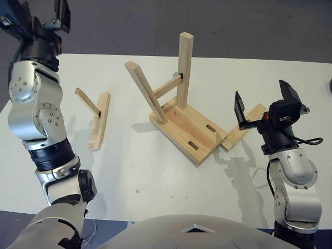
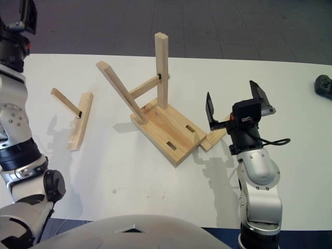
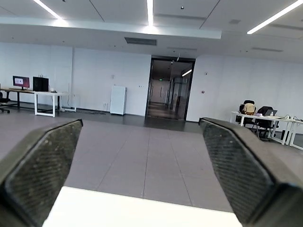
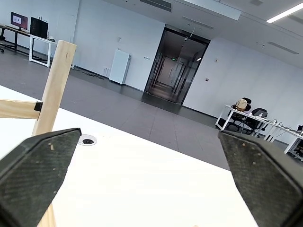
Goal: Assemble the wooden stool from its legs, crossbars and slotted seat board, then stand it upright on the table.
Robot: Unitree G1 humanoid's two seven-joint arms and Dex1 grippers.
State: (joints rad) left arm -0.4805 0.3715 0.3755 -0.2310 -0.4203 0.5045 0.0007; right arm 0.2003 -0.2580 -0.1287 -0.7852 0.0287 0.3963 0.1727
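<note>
The slotted seat board (image 1: 188,133) lies flat at the table's middle. Two legs stand in it: one upright (image 1: 184,67), one slanted (image 1: 146,91), joined by a crossbar (image 1: 167,88). A second leg (image 1: 99,120) with its crossbar (image 1: 86,101) lies flat to the left. Another wooden piece (image 1: 244,127) lies against the board's right edge. My right gripper (image 1: 263,101) hovers open and empty just above that piece, fingers pointing forward. The upright leg (image 4: 54,85) stands beside it. My left gripper (image 3: 141,123) is open and empty, raised high over the table's far left corner.
The white table (image 1: 155,176) has free room in front of the board and at the far right. A small black object (image 2: 324,85) sits at the right edge. A round grommet (image 4: 87,140) is set into the tabletop.
</note>
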